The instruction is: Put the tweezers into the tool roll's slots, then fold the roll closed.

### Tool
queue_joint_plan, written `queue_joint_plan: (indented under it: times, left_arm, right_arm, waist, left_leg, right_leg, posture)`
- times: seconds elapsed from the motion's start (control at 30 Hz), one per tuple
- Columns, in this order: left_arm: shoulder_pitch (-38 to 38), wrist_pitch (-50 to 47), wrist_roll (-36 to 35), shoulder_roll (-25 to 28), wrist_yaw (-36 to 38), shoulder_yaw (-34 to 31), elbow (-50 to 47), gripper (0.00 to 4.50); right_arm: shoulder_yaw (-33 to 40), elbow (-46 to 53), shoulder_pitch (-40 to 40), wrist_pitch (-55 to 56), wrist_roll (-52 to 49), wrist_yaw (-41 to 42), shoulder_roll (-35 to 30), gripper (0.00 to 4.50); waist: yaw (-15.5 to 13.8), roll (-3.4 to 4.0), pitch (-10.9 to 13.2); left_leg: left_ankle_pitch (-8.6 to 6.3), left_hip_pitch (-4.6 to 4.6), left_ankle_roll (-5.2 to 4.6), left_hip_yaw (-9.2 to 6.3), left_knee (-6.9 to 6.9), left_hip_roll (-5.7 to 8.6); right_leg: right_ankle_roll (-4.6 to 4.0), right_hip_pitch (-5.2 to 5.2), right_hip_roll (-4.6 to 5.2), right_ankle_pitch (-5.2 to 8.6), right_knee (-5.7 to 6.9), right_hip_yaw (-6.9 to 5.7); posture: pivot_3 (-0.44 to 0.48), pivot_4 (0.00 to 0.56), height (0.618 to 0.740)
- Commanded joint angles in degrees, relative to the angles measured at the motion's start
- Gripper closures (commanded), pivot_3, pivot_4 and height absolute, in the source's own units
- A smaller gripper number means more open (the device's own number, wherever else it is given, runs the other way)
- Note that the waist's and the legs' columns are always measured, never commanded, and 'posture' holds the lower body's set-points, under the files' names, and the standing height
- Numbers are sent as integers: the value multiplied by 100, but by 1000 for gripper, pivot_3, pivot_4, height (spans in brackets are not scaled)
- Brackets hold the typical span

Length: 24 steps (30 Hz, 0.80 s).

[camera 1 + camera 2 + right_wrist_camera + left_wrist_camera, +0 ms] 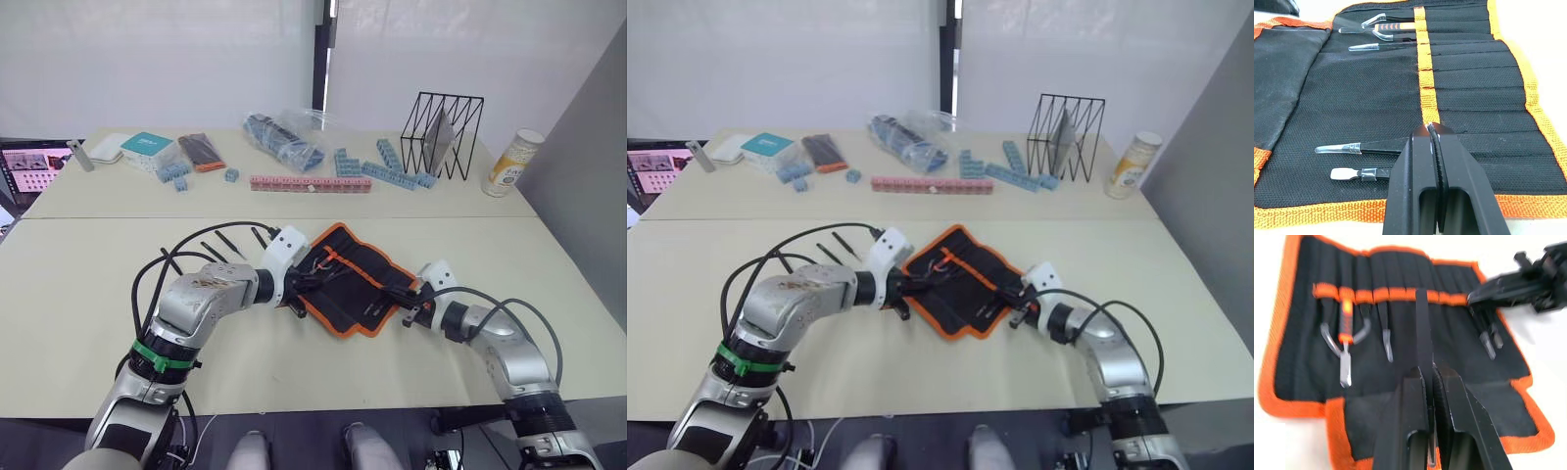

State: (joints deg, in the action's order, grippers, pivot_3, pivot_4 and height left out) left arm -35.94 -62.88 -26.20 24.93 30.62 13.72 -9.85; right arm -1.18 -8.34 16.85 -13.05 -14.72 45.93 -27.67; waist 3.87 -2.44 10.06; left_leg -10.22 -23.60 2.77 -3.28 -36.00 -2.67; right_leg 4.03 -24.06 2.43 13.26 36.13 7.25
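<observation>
left tool point(1429, 374): mine, clamped on one black tweezer point(1423, 328). The tweezer lies along the roll's inner face, its far end at the orange strip point(1396, 294), at a slot mouth (can't tell whether it is under the strip).
right tool point(1432, 134): mine, fingers pressed together with nothing between them, tips resting on the orange strip at the roll's right side. In the left wrist view it comes in at the strip's end point(1518, 284).
tool roll point(355, 277): open flat on the near surface point(118, 284), between my two arms, set diagonal to the surface edge. Orange trim all round, one end flap spread outward.
slots point(1479, 100): narrow black channels running off the orange strip; several between the seated tools are unfilled.
seated tweezers: one straight pair with a capped tip point(1385, 333) next to the held one, two more near the right tool point(1359, 147), the lower with a flat spade tip point(1352, 173).
other tool in roll: a straight orange-handled piece between two curved-tip tweezers, near the roll's left end.
loose tweezers point(223, 243): three or so black ones on the surface just beyond my left arm, beside the cables, apart from the roll.
far surface: black wire rack point(443, 134), white canister point(512, 163), pink block row point(310, 183), blue blocks point(392, 168), clear bag of blue parts point(286, 140), teal box point(147, 147), small dark packet with an orange end point(202, 152).
</observation>
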Motion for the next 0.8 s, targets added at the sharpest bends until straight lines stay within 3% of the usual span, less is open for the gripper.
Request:
queue_joint_plan:
  times: [0.03, 0.37, 0.8]
  left_arm:
    - [-27, -71, 168, -75, -183, -42, 26, 4500]
    - [-84, 135, 295, -329, -257, -151, 257, 4500]
    - [-652, 1720, 1183, -983, 92, 449, 1971, 4500]
  right_arm:
    - [-8, -201, -57, -138, 40, -33, 32, 4479]
    - [-13, -280, -21, -185, 36, 5, 53, 4479]
    - [-143, -340, -32, -235, 201, -31, 13, 4479]
  waist:
    - [12, 0, 0]
    - [9, 0, 0]
    - [10, -1, 0]
  left_leg:
    - [0, 2, 0, 0, 0, 0]
    - [0, 31, 0, 1, -1, 0]
    - [0, 65, 0, -3, -8, 5]
  right_leg:
    - [0, 0, 0, 0, 1, 0]
    - [0, 29, 0, 0, 1, 1]
    - [0, 81, 1, 2, -17, 2]
  posture:
    - [0, 150, 737]
    - [0, 150, 737]
    - [0, 150, 737]
